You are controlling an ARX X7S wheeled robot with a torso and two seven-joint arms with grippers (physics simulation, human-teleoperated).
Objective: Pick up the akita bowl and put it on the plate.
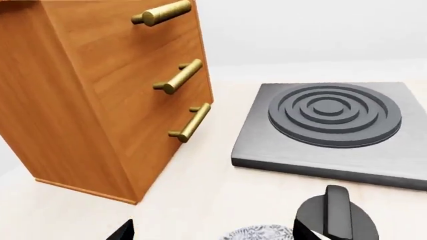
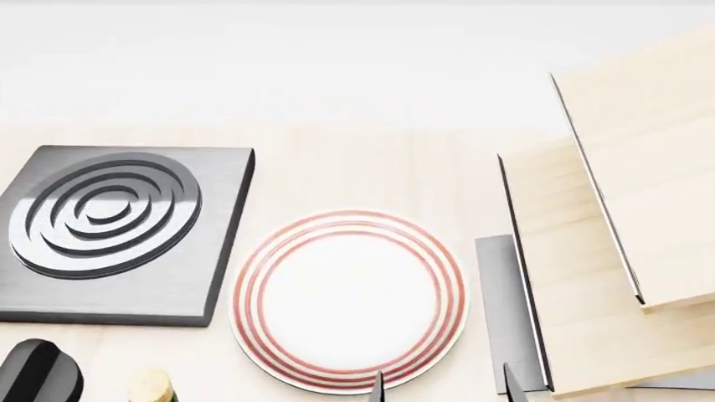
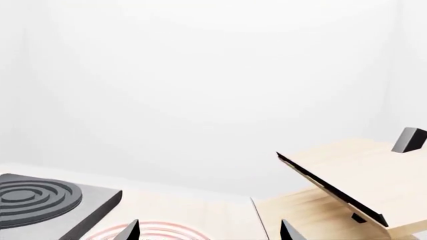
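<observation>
Left wrist view catches only a sliver of the akita bowl [image 1: 257,233], its patterned rim between my left tool's [image 1: 220,231] spread tips, on the tabletop [image 1: 200,200]; I cannot tell if they touch it. Beyond it lie the grey burner [image 1: 327,130] and a wooden drawer cabinet [image 1: 100,95]. From the head view, the plate [image 2: 348,300] sits bare, right of the burner; my right tool [image 2: 444,389] hovers open at its near edge, holding nothing.
</observation>
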